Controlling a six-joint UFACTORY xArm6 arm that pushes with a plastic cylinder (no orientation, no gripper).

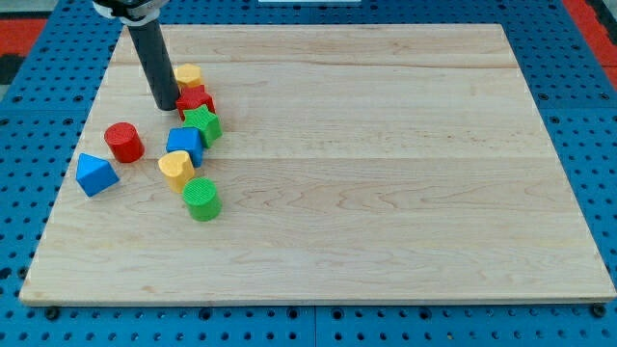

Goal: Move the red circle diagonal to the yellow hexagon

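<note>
The red circle [124, 142] stands on the wooden board [386, 173] near the view's left. The yellow hexagon [189, 75] lies up and to the right of it, near the view's top. My tip [165, 105] rests on the board between them, just left of a red block [194, 100] and just below the yellow hexagon. The tip is a short way up and right of the red circle and does not touch it.
A green star [203, 123], a blue block [184, 143], a yellow heart [175, 168] and a green cylinder [202, 200] run down below the red block. A blue triangle [95, 173] lies at the far left. The board sits on a blue pegboard [29, 116].
</note>
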